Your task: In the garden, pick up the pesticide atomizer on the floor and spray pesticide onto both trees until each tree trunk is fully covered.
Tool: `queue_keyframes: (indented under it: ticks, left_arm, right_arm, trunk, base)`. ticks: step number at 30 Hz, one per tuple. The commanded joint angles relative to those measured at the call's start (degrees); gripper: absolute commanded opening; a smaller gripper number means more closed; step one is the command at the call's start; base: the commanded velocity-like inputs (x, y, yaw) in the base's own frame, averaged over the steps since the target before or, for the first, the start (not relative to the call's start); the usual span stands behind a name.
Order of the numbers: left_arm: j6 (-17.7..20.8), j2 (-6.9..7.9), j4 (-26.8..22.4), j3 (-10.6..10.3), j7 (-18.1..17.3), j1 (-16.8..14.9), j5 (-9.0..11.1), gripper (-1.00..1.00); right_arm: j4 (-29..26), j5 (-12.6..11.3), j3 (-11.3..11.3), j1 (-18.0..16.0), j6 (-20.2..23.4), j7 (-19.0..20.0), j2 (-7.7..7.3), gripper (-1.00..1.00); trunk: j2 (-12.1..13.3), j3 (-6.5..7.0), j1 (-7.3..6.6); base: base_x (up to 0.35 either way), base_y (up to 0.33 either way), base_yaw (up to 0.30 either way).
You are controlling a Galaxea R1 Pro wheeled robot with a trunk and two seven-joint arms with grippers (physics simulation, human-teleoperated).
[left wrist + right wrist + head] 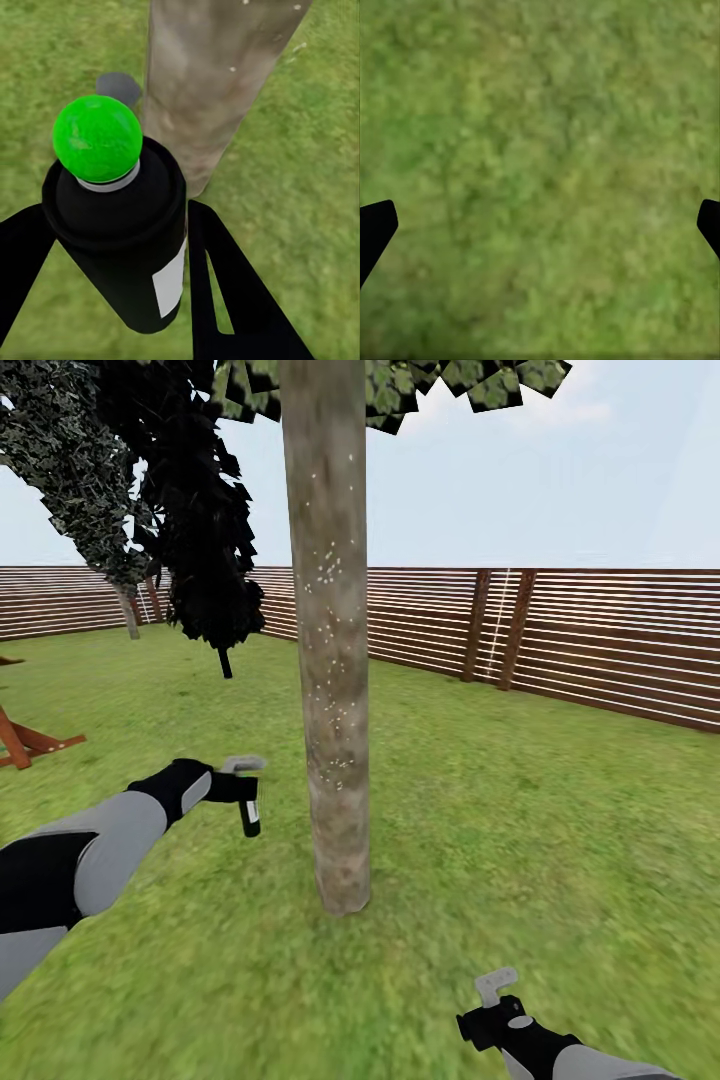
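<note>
The tree trunk [330, 660] rises straight ahead of me, grey-brown, with fine white pesticide specks [328, 568] scattered up its bark. Its leafy crown [400, 380] is cut off by the top edge. My left gripper [238, 778] is shut on the pesticide atomizer [249, 815], a small black bottle with a white label hanging just left of the trunk. In the left wrist view the atomizer [120, 240] sits between the black fingers [225, 285], with a bright green round tip, and the trunk [210, 75] is close behind. My right gripper [495, 988] is low at the right, open over grass [540, 225].
A horizontal wooden slat fence [600, 640] runs along the back. A dark conifer [205, 540] and another leafy tree [70, 470] stand at the back left. Part of a reddish wooden frame [25, 740] lies at the left edge. Lawn [560, 820] stretches to the right.
</note>
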Motion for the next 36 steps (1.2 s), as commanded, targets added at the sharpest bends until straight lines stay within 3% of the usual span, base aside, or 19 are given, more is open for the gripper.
queue_keyframes:
  ticks: [1, 7, 13, 16, 22, 24, 25, 27, 28, 31, 36]
  left_arm:
    - [-0.01, -0.04, 0.02, 0.06, 0.02, 0.0, 0.11, -1.0]
    - [0.34, -0.03, -2.34, -0.01, 0.13, 0.0, 0.52, -1.0]
    - [10.53, 0.01, -17.42, -0.19, 0.04, 0.0, 0.5, -1.0]
    - [15.28, 0.0, -21.62, -0.06, 0.0, 0.0, 0.55, -1.0]
    - [17.31, -0.2, -23.02, 1.15, 0.04, 0.0, 0.72, -1.0]
    - [17.57, -0.89, -27.66, 1.58, 0.02, 0.0, 0.73, -1.0]
    - [17.66, -1.11, -28.47, 1.88, 0.03, 0.0, 1.1, -1.0]
    - [18.78, -1.73, -30.74, 2.48, 0.03, 0.0, 3.75, -1.0]
    - [22.86, -1.93, -33.24, 2.66, 0.09, 0.0, 5.0, -1.0]
    - [27.7, -2.06, -36.81, 2.77, 0.12, -0.19, 5.72, -1.0]
    - [29.95, -2.1, -37.54, 2.79, 0.13, -3.18, 5.89, -1.0]
  right_arm:
    - [0.0, 0.0, 0.0, 0.0, 0.0, 0.0, 0.0, 1.0]
    - [0.0, 0.0, 0.0, 0.0, 0.0, 0.0, -0.02, 1.0]
    - [0.0, 0.0, 0.0, 0.0, 0.0, 0.0, -0.03, 1.0]
    - [0.0, 0.0, 0.0, 0.0, 0.0, 0.0, -0.03, 1.0]
    - [0.0, 0.0, 0.0, 0.0, 0.0, 0.0, -0.03, 1.0]
    - [0.0, 0.0, 0.0, 0.0, 0.0, 0.0, -0.03, 1.0]
    - [0.0, 0.0, 0.0, 0.0, 0.0, 0.0, -0.03, 1.0]
    - [0.0, 0.0, 0.0, 0.0, 0.0, 0.0, -0.03, 1.0]
    - [0.0, 0.0, 0.0, 0.0, 0.0, 0.0, -0.03, 1.0]
    - [0.0, 0.0, 0.0, 0.0, 0.0, 0.0, -0.03, 1.0]
    - [0.0, 0.0, 0.0, 0.0, 0.0, 0.0, -0.03, 1.0]
  trunk:
    - [0.0, 0.0, 0.0]
    - [0.0, 0.0, 0.0]
    - [0.0, 0.0, 0.0]
    - [0.0, 0.0, 0.0]
    - [0.0, 0.0, 0.0]
    - [0.0, 0.0, 0.0]
    - [0.0, 0.0, 0.0]
    - [0.0, 0.0, 0.0]
    - [0.0, 0.0, 0.0]
    - [0.0, 0.0, 0.0]
    - [0.0, 0.0, 0.0]
  base:
    - [0.0, 0.0, 0.0]
    - [0.0, 0.0, 0.0]
    - [0.0, 0.0, 0.0]
    - [0.0, 0.0, 0.0]
    - [0.0, 0.0, 0.0]
    - [0.0, 0.0, 0.0]
    - [0.0, 0.0, 0.0]
    - [0.0, 0.0, 0.0]
    - [0.0, 0.0, 0.0]
    - [0.0, 0.0, 0.0]
    - [0.0, 0.0, 0.0]
